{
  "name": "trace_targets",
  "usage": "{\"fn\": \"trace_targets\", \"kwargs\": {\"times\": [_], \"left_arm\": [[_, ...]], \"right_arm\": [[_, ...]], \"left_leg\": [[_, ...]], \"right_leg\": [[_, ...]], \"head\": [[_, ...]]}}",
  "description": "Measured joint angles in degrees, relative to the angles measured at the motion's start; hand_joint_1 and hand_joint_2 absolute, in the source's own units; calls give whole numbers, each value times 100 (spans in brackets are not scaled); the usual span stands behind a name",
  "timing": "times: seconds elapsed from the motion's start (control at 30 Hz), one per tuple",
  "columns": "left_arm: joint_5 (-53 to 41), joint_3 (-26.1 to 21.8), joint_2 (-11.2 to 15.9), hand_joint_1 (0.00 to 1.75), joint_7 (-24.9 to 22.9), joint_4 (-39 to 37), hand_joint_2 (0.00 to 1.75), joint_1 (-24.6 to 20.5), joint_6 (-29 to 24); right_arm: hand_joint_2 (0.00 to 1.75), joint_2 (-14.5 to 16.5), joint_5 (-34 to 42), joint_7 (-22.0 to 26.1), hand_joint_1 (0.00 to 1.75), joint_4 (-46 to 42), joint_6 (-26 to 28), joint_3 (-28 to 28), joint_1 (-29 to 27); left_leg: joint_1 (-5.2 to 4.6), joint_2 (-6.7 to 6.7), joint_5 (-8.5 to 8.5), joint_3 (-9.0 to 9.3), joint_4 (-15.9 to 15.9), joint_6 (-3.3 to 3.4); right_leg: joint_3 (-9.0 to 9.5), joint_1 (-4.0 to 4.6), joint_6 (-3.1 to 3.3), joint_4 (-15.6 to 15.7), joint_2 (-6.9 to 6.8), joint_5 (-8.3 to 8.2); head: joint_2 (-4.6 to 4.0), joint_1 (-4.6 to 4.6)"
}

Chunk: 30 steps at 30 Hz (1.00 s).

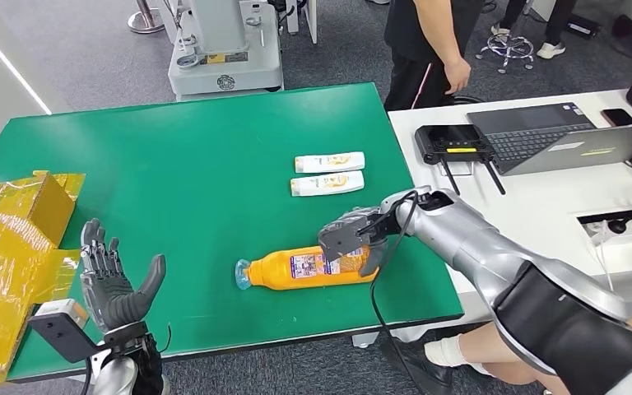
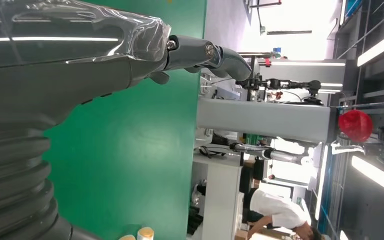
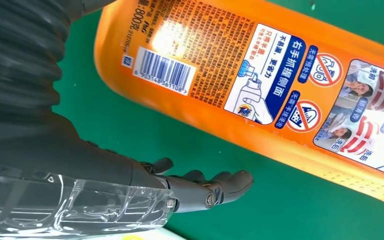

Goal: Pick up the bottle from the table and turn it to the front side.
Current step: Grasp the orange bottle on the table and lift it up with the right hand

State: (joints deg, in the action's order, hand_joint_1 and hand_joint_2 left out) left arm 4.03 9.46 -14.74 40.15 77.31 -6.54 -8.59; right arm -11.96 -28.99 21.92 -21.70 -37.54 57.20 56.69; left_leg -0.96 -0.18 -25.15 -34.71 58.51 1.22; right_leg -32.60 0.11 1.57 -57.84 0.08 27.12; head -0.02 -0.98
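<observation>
An orange detergent bottle lies on its side near the front edge of the green table, its clear blue cap pointing left. The label side with the barcode faces up on the bottle. My right hand hovers over the bottle's base end with its fingers spread. Its fingers stretch beside the bottle, with a strip of green table showing between them. At the table's front left corner my left hand is raised with its palm open and holds nothing; its fingers reach out over the green top.
Two white and yellow tubes lie side by side behind the bottle. A yellow cardboard box stands at the left edge. A white desk on the right holds a laptop and a black controller. A person stands beyond the table.
</observation>
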Motion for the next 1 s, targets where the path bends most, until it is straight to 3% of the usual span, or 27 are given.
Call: {"fn": "trace_targets", "kwargs": {"times": [1.0], "left_arm": [[19,0,-48,0,-1,-73,175,-200,49]], "right_arm": [[175,-117,191,-139,0,-110,412,228,-279]], "left_leg": [[0,7,3,-6,7,9]], "right_leg": [[-1,1,-13,0,5,-8]], "head": [[0,0]]}}
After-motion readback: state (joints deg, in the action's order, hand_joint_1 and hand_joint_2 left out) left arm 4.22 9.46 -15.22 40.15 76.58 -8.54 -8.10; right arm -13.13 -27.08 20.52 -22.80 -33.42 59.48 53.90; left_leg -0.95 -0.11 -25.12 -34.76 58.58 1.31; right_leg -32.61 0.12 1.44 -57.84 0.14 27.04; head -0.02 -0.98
